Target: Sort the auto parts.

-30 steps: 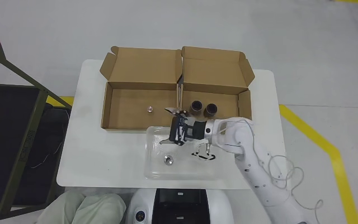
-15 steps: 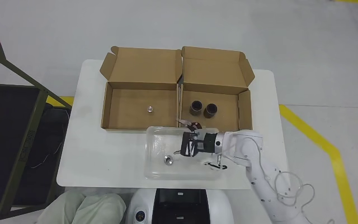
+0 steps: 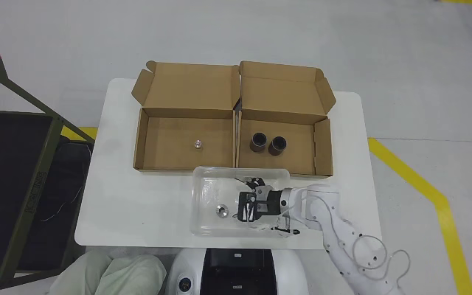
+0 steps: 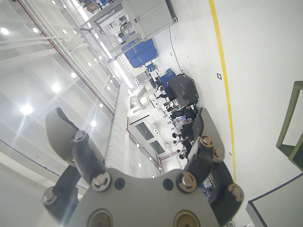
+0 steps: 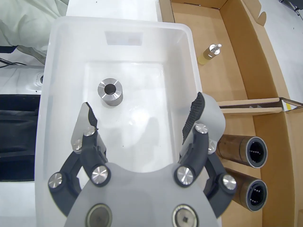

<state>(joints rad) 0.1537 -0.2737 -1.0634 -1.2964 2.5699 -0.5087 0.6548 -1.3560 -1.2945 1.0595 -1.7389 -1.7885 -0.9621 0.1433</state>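
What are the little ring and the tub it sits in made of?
The ring looks like bare metal, perhaps steel or aluminium: bright, machined, shiny face. The tub seems translucent plastic: milky, glossy, rounded moulded rim.

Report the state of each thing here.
right gripper: open, empty, over the clear bin.
left gripper: open, empty.
clear bin: holds one silver sleeve, upright.
left box: open, one small pin standing inside.
right box: open, two dark cylinders upright inside.
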